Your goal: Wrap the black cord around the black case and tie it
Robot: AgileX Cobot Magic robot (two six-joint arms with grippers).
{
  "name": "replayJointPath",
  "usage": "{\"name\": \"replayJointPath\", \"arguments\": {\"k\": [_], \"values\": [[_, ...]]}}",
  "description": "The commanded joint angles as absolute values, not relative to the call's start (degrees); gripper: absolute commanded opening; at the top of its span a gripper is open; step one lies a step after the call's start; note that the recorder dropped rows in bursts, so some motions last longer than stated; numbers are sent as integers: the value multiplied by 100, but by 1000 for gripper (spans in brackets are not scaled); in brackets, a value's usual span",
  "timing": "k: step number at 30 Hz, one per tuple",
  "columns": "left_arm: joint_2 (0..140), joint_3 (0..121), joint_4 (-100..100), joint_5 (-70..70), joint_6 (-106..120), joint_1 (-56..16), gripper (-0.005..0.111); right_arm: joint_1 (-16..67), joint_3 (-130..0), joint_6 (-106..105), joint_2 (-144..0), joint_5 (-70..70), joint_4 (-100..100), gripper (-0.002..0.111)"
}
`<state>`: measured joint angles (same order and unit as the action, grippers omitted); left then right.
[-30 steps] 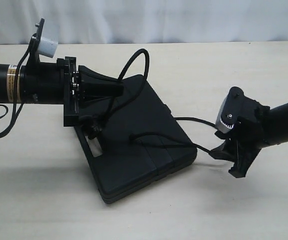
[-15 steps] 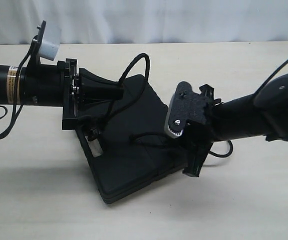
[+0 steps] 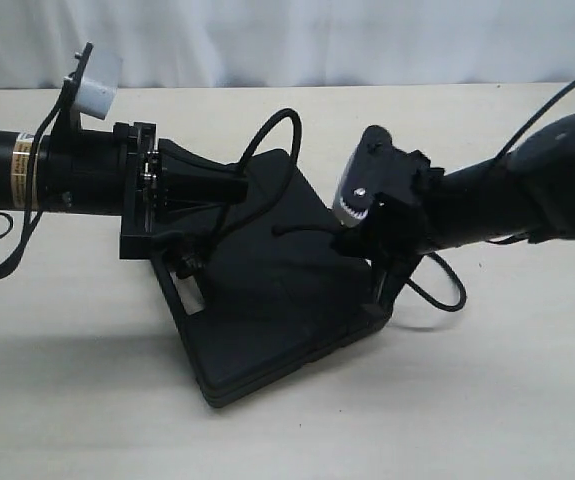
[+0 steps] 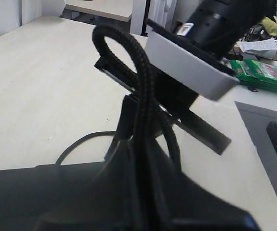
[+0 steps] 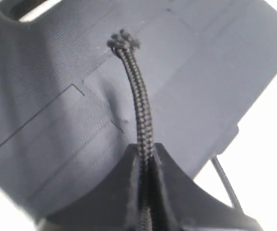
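On the bench (image 3: pixel 487 400), the black case (image 3: pixel 267 320) lies flat, both arms over it. Left wrist view: left gripper (image 4: pixel 143 159) jaws clamped on the black cord (image 4: pixel 140 82) loop. Right wrist view: right gripper (image 5: pixel 146 166) jaws pinch the cord's frayed end above the case.

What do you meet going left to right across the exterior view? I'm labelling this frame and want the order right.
Left arm → left gripper, shut on the black cord → black case → right gripper, shut on the same cord → right arm.
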<state>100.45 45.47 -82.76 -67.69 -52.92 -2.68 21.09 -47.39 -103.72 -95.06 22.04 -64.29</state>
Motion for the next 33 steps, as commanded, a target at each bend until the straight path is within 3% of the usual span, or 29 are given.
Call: {"name": "replayJointPath", "arguments": {"k": [1,5,12,33], "values": [[10016,4550,-8390,-6996,-5423,-258,0,873,-5102,-11387,-9547,4660,-7107,4],[10016,4550,-8397,-6996,-5437,-258,0,245,-5476,-11645,-9875,5908,-7457,4],[10016,4550,-8488,-6996,-5437,-258,0,213,-6216,-11645,-10438,6977,-7383,4],[10026,4550,-8469,-6996,-5427,-258,0,884,-6263,-12137,-10516,6996,-7321,4]]}}
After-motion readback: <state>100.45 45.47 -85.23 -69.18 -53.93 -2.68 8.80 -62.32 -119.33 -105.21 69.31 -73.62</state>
